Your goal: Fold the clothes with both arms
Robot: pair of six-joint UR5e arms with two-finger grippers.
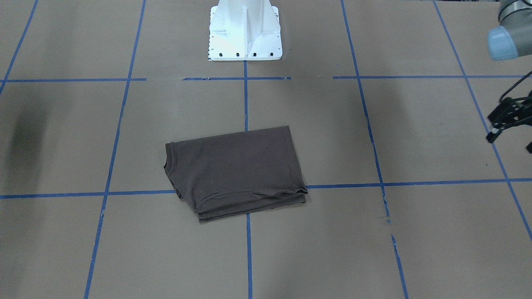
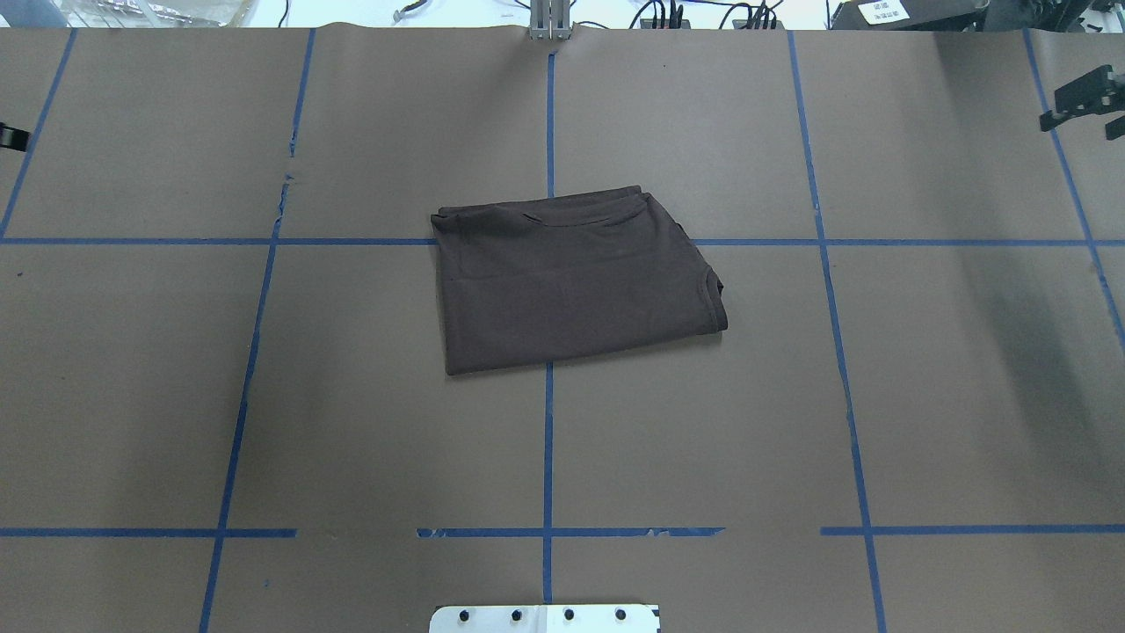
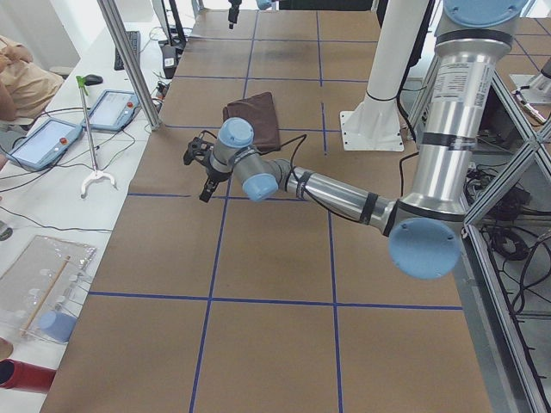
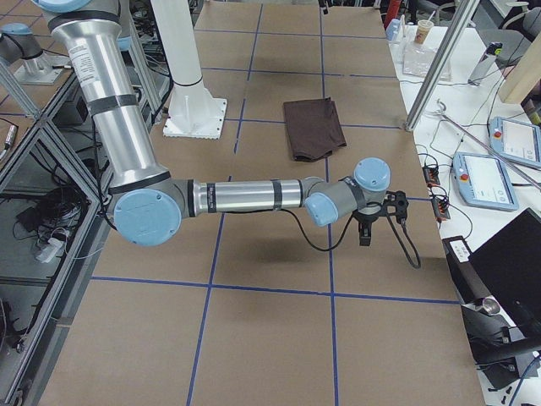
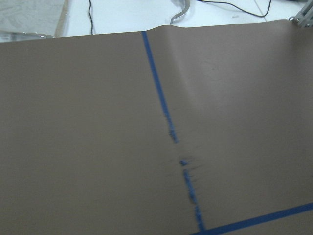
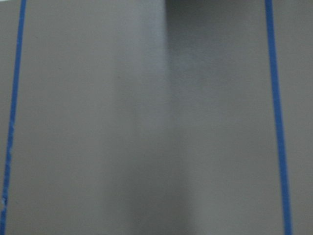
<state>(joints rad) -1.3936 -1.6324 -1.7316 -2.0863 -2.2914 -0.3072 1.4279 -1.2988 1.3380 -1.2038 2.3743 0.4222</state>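
T-shirt [image 1: 235, 172] folded flat | L arm [image 3: 336, 194], R arm [image 4: 245, 194] well apart from it

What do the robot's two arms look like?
Both the left arm and the right arm are shiny silver-grey tubes with round light blue joint caps and black bands. A thin black cable loops along each forearm. Each arm ends in a black two-finger gripper: the left gripper and the right gripper.

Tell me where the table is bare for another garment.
Bare paper lies all round the folded T-shirt: between it and the pedestal base, and on both flanks out to the left gripper and right gripper. Crowded only at the centre and the two ends by the grippers.
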